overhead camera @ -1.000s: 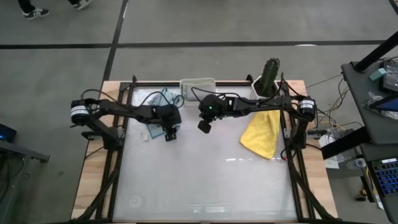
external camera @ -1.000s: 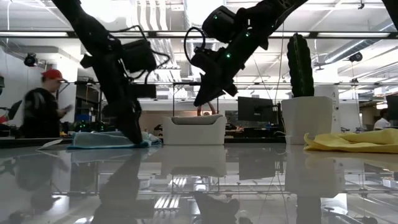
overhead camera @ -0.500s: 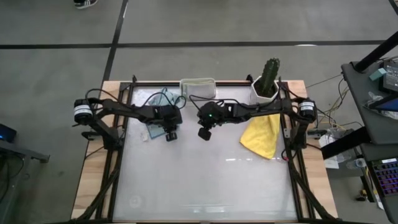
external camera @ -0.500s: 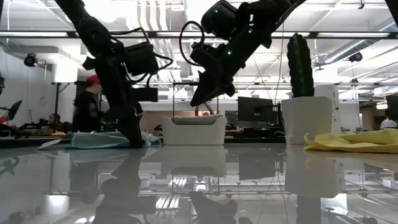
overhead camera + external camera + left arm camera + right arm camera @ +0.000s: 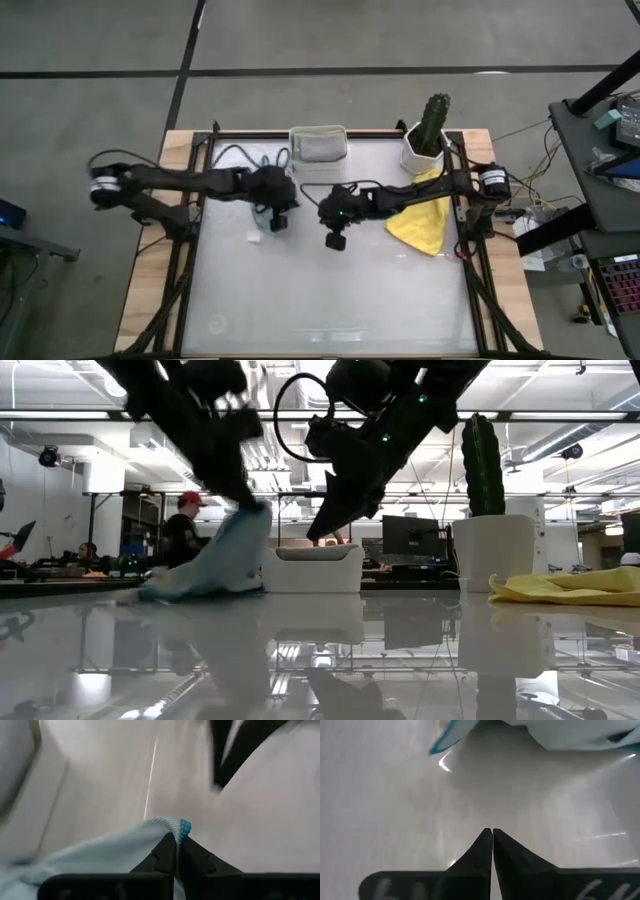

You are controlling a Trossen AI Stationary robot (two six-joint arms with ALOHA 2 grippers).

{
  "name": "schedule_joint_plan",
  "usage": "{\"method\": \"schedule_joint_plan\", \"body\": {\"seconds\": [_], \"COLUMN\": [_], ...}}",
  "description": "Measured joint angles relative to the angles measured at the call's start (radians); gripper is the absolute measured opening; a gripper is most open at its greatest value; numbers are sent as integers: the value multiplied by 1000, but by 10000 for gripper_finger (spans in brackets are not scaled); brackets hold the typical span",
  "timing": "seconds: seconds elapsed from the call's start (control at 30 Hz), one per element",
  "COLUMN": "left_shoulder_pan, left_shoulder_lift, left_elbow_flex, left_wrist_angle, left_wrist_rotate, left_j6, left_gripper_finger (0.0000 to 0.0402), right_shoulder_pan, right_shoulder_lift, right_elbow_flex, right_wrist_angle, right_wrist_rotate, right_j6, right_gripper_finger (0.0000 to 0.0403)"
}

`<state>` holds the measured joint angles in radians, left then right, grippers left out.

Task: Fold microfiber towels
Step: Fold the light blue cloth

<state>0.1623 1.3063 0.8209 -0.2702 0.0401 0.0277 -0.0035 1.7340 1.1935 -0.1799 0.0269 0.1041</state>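
Observation:
A pale blue-grey microfiber towel (image 5: 215, 560) with a blue hem hangs slanting below my left gripper (image 5: 250, 508), which is shut on it above the table's far left part. My right gripper (image 5: 335, 240) hovers shut and empty near the table's middle, a little to the right of that towel (image 5: 570, 735). A yellow towel (image 5: 420, 220) lies crumpled on the table by the right edge, and no gripper touches it. My left gripper pinches a corner of the pale towel, right at its blue-hemmed edge (image 5: 185, 826), between its two fingers. The fingers (image 5: 165, 852) slant down at it from above. The towel hangs slack below them, and its lower end (image 5: 155, 592) still rests on the table.
A white tub (image 5: 318, 143) stands at the far edge's middle, and a cactus in a white pot (image 5: 428, 140) is at the far right corner. The glossy white table (image 5: 330, 300) stretches toward the near edge. People show in the room behind.
My left gripper has taken hold of the pale towel, which lay flat, and has risen with it. The held corner is drawn up while the other end stays on the table. My right gripper has moved toward the near edge, staying shut.

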Motion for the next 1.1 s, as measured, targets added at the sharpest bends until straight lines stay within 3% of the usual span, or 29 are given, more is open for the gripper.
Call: {"method": "schedule_joint_plan", "body": {"seconds": [0.3, 0.47, 0.6, 0.67, 0.8, 0.93, 1.1], "left_shoulder_pan": [-196, -309, -345, -347, -345, -340, -290], "left_shoulder_lift": [-226, -269, -250, -229, -186, -119, 10], "left_elbow_flex": [-29, -41, -41, -41, -40, -42, -41], "left_wrist_angle": [119, 265, 410, 454, 472, 466, 532], "left_wrist_rotate": [31, 33, 29, 26, -21, -97, -122], "left_j6": [-75, -75, -74, -74, -74, -64, -41], "left_gripper_finger": [0, 0, 0, 0, 0, 0, 0], "right_shoulder_pan": [123, 237, 342, 374, 394, 394, 394], "right_shoulder_lift": [-87, -165, -192, -193, -195, -214, -239], "right_elbow_flex": [-18, -65, -125, -147, -161, -163, -165], "right_wrist_angle": [-6, 92, 250, 334, 388, 315, 201], "right_wrist_rotate": [13, 209, 407, 455, 463, 481, 500], "right_j6": [-52, -139, -238, -264, -246, -151, -14], "right_gripper_finger": [9, 9, 9, 9, 17, 46, 86]}}
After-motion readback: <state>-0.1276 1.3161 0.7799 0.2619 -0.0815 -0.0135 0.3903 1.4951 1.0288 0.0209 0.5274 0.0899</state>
